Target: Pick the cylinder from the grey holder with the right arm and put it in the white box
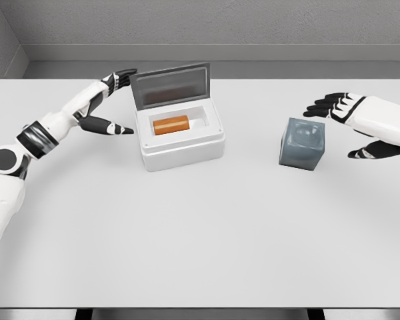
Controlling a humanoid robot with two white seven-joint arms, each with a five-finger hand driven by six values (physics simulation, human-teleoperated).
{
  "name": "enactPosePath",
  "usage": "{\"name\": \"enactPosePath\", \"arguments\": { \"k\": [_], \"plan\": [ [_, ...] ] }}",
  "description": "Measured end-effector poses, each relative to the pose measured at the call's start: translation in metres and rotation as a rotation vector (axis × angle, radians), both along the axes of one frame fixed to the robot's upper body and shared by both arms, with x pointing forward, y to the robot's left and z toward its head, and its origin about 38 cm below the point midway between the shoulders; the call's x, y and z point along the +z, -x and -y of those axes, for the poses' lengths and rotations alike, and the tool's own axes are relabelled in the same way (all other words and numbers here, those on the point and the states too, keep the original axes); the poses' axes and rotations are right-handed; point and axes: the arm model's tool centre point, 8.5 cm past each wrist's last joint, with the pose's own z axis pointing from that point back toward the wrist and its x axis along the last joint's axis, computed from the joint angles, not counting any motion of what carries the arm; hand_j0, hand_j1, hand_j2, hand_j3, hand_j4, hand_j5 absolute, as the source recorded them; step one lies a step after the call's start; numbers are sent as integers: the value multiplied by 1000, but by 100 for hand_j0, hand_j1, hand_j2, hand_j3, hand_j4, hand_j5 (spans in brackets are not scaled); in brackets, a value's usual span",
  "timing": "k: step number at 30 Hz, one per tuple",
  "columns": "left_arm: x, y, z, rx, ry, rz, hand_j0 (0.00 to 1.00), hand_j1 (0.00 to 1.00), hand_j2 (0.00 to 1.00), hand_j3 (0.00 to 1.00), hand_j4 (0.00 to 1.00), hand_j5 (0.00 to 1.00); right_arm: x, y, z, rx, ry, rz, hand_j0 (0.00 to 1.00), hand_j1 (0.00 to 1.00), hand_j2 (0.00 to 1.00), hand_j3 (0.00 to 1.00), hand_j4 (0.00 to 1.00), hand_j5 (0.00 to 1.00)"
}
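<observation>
An orange cylinder (171,125) lies on its side inside the white box (183,148), whose grey lid (171,85) stands raised at the back. Right of the box stands the grey holder (302,143), a cube with a hollow top that shows nothing in it. My right hand (352,128) hovers just right of the holder, fingers spread, holding nothing. My left hand (117,101) is beside the box's left side, fingers extended towards the lid's left edge and thumb pointing at the box wall, nothing grasped.
The white table (200,240) carries only the box and holder. Its front edge runs along the bottom of the view; a grey wall stands behind the far edge.
</observation>
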Motion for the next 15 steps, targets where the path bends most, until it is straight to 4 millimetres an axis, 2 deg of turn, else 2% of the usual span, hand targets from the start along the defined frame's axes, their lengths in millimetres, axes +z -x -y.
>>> {"name": "enactPosePath", "arguments": {
  "k": [10, 15],
  "plan": [
    [-1, 4, -2, -10, -20, 5, 100, 100, 100, 100, 100, 100, 0, 0, 0, 0, 0, 0, 100, 100, 100, 100, 100, 100],
    [7, 6, -9, -11, -48, 25, 100, 100, 100, 100, 100, 100, -1, 0, 0, 1, 1, -3, 100, 100, 100, 100, 100, 100]
  ]
}}
